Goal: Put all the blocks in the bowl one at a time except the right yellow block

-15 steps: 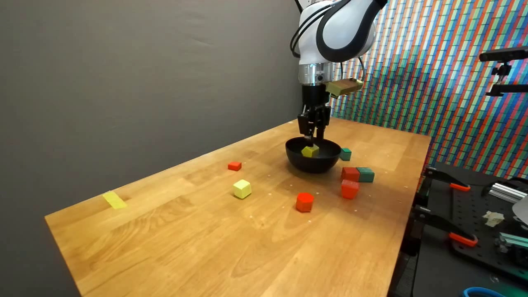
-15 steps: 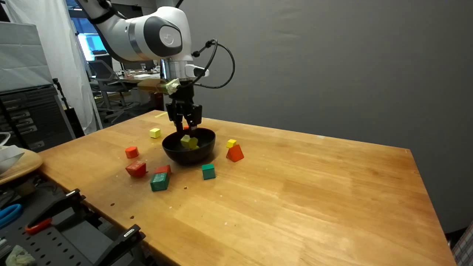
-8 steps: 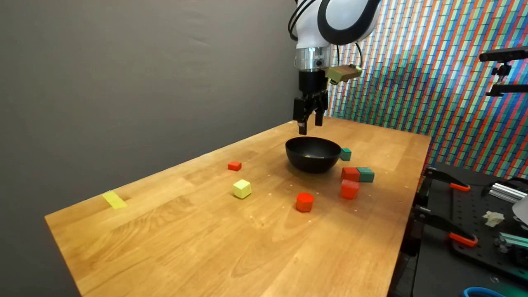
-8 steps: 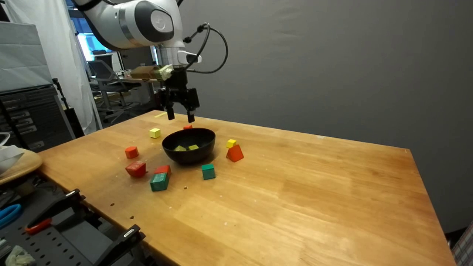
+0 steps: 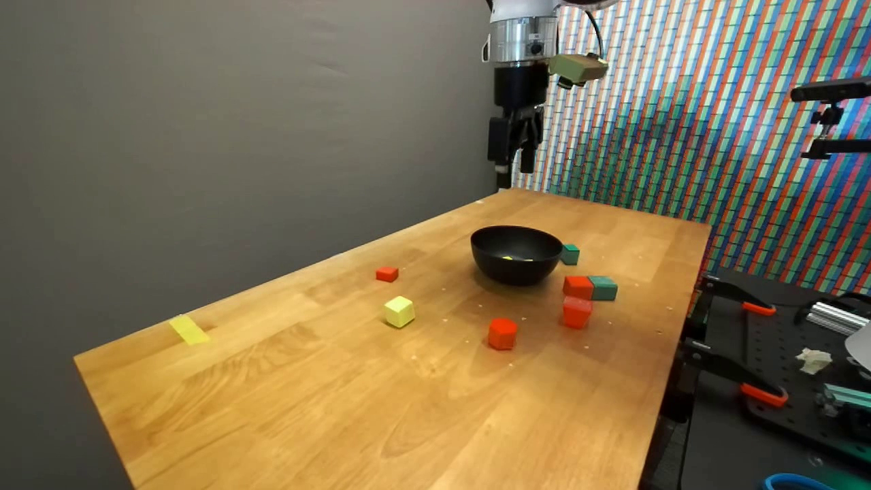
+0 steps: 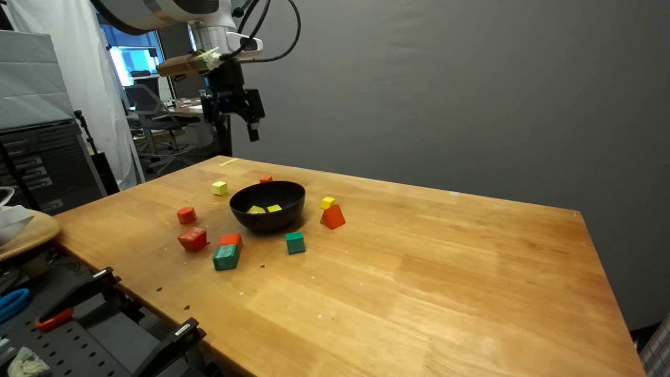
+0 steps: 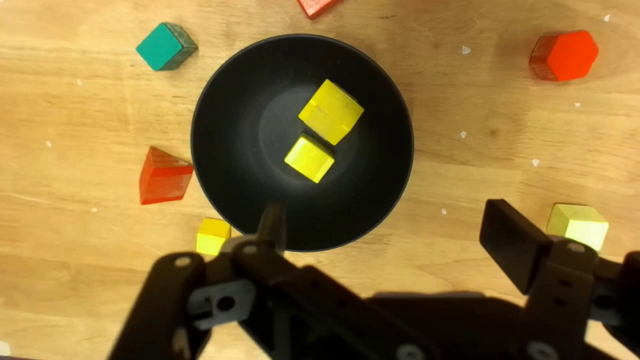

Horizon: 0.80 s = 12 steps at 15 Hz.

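A plain grey wall (image 5: 258,136) and a multicoloured striped backdrop (image 5: 708,136) stand behind the wooden table (image 5: 381,401).

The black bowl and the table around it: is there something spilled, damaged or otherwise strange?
One small thing: pale specks dot the table in the wrist view, breaking its plain surface; they may be chips or residue, I cannot tell. Otherwise nothing stands out: the black bowl is upright, with two yellow blocks inside.

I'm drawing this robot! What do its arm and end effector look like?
The arm is whitish with dark grey patches, a shiny silver band and black cables. The end effector is black, with two blocky fingers. An olive-brown box sticks out above.
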### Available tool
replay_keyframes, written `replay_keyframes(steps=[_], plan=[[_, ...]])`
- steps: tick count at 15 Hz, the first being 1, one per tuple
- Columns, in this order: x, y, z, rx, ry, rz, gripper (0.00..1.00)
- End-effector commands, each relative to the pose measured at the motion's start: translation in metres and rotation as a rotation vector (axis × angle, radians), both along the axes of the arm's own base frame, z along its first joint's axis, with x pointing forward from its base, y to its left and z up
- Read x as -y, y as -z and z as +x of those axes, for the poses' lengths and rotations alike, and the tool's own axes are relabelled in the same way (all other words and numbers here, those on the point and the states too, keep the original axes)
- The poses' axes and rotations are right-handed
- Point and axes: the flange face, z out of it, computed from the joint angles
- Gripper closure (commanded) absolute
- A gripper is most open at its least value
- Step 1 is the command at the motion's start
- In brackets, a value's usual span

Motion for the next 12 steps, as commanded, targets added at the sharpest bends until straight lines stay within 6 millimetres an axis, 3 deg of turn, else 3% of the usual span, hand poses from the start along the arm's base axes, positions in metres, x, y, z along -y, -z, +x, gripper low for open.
replay_keyframes(steps=[1,7,12], plan=[[-0.028,0.023,0.029,0.042,-0.08,0.017,0.0],[-0.076,0.075,0.097,0.086,-0.194,0.051,0.0],[-0.083,0.113,0.157,0.118,-0.188,0.086,0.0]])
